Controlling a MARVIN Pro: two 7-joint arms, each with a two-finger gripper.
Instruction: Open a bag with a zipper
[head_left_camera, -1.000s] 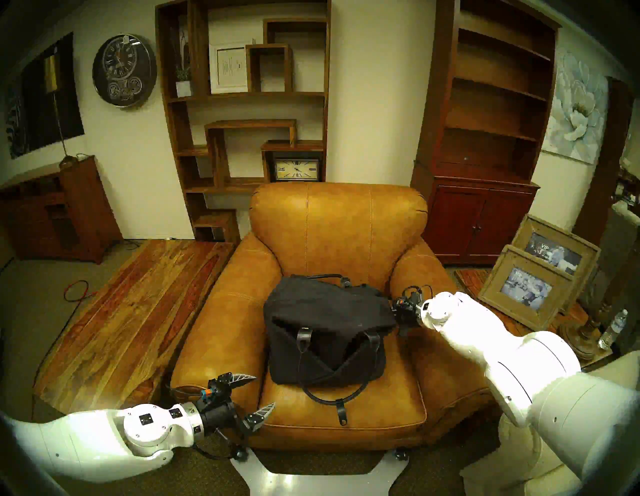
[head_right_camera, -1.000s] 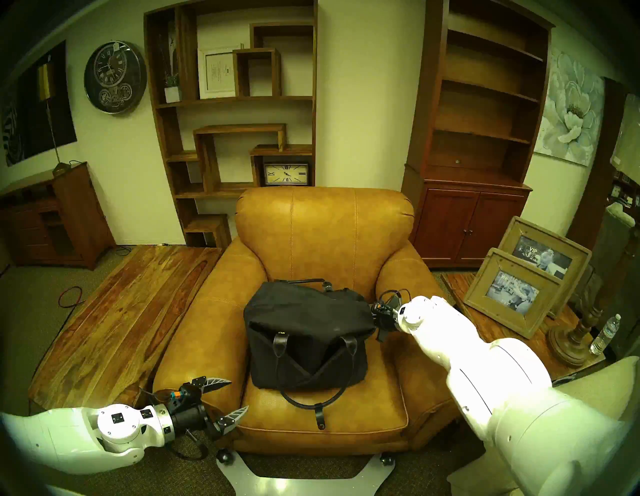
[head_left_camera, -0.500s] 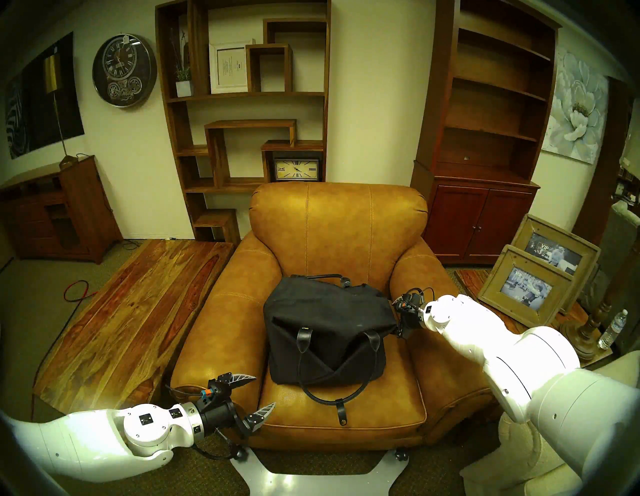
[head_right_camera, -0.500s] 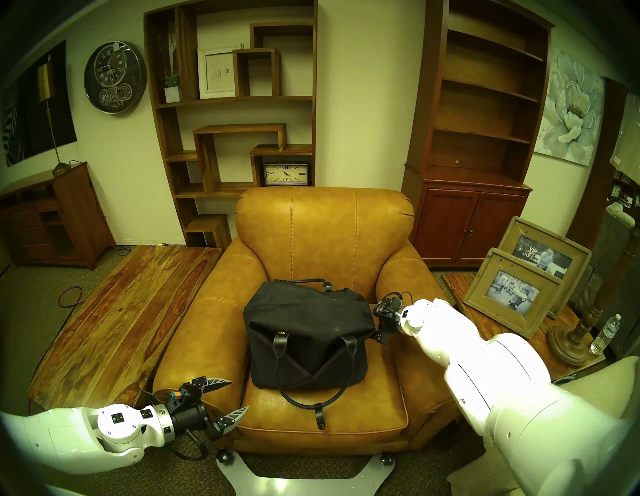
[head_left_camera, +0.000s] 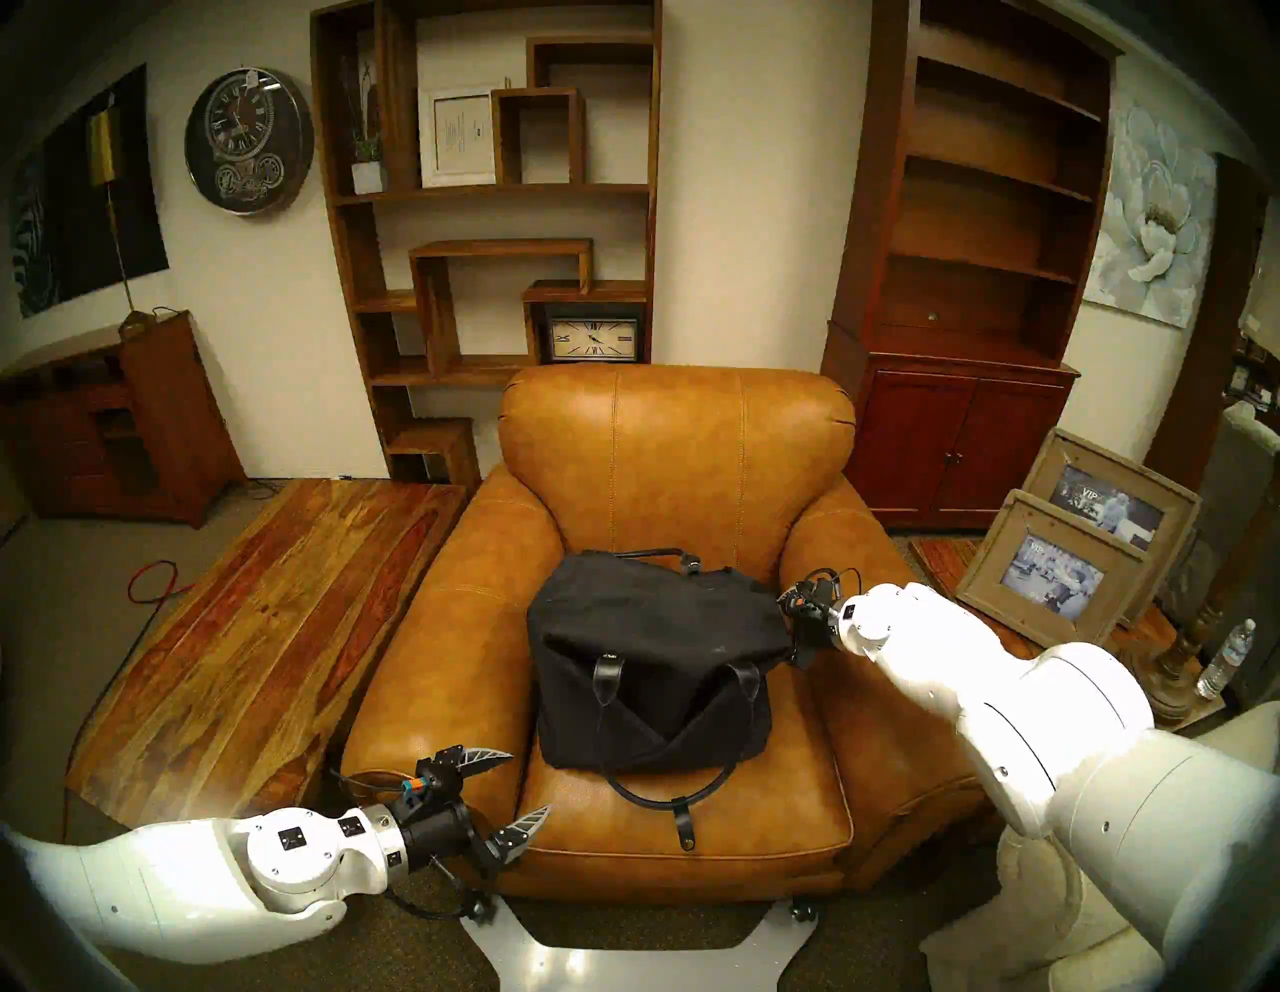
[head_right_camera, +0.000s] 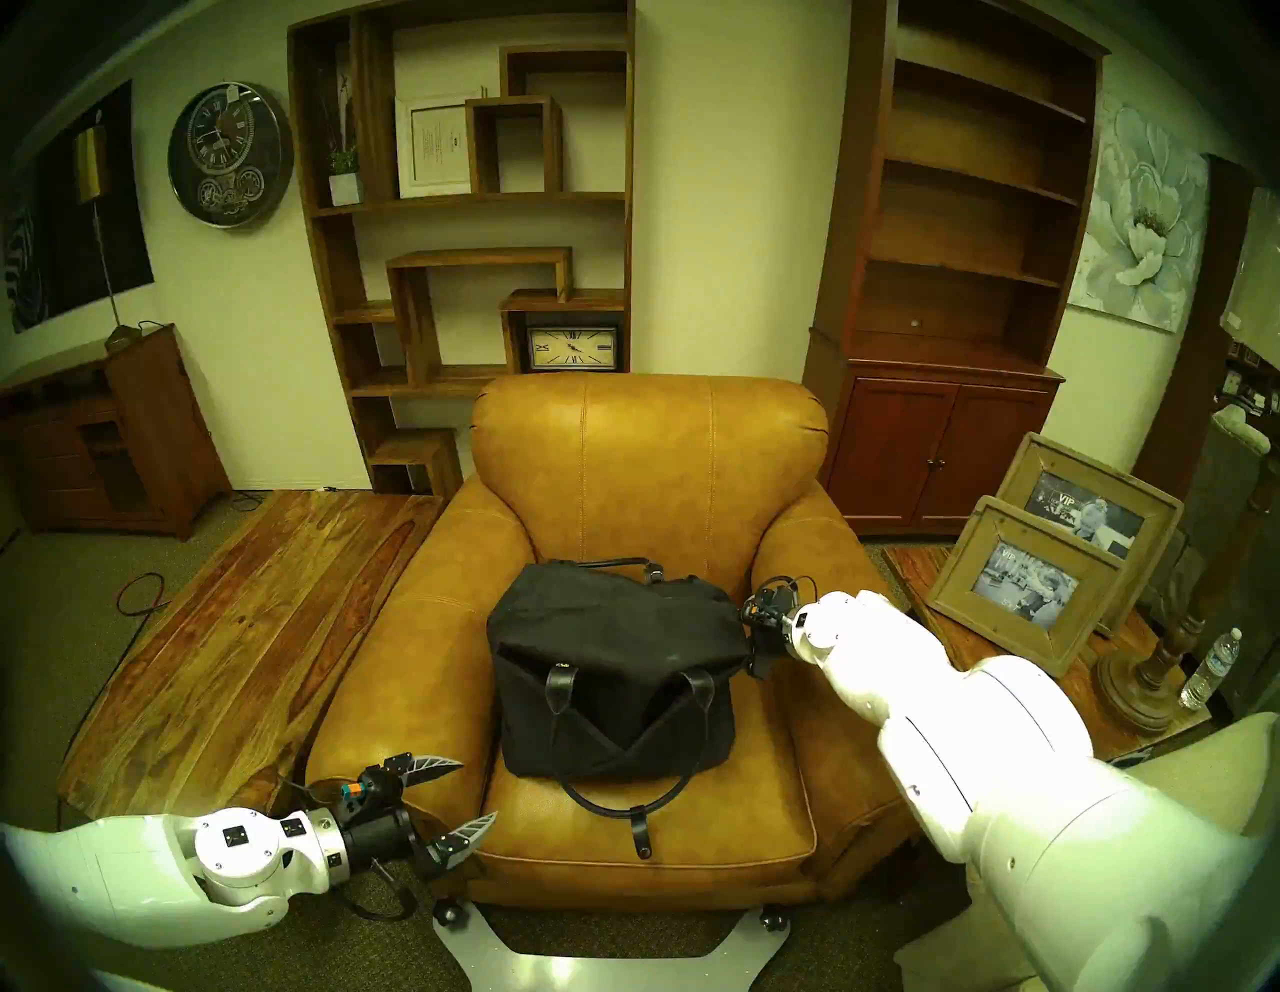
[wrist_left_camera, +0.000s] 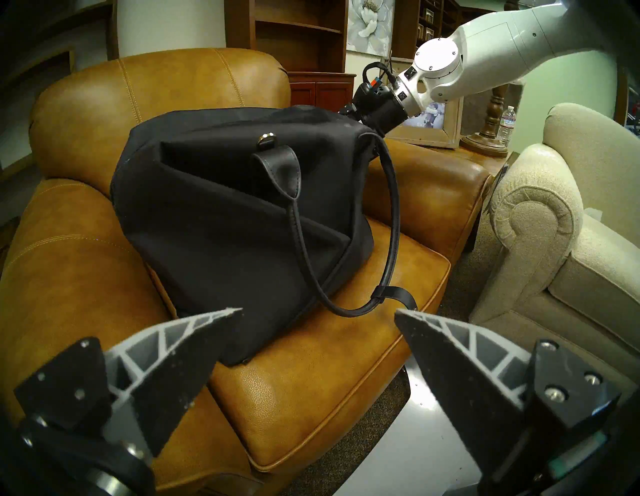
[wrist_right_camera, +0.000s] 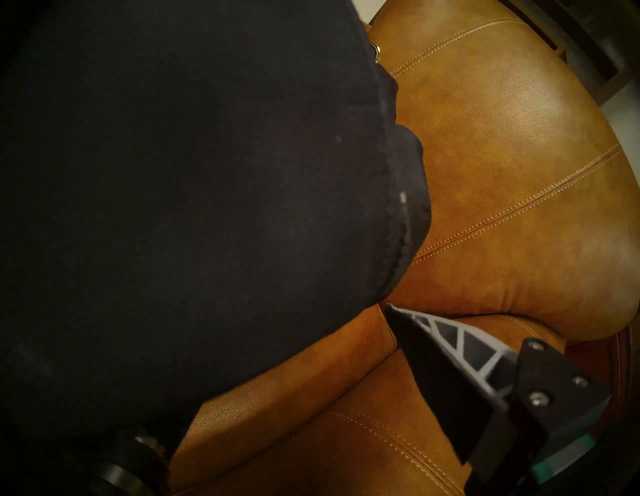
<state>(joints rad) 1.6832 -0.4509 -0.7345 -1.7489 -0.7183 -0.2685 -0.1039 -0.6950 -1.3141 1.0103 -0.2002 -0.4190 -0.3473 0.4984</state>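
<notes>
Right pincer (head_left_camera: 796, 634) was clamped at the bag's right end a second ago; since then it has let go, and the arm has barely shifted. Bag (head_left_camera: 651, 658) hasn't moved: middle of the armchair (head_left_camera: 679, 450) seat, right end near the right armrest, front handle (head_left_camera: 665, 790) flopped toward the seat's front edge.

Right pincer now: jaws spread wide, nothing seen held. Wrist view shows one finger (wrist_right_camera: 450, 374) clear over leather, the other buried behind black fabric. Contact there: cannot tell.

Left pincer (wrist_left_camera: 318, 315): wide open, empty, hovering off the seat's front-left corner, well apart from the bag.

Step, as I read it: re-grip at the right end. Find the pull first, pinch only the tab rather than cloth, and have the left pincer pin the bag so it doesn't slide when the zipper runs.

Hard to see: zipper (wrist_right_camera: 162, 221) shows only as a faint toothed edge in the right wrist view; pull not identifiable. Head views hide the top seam in black folds, so how far it is unzipped is unknown.
</notes>
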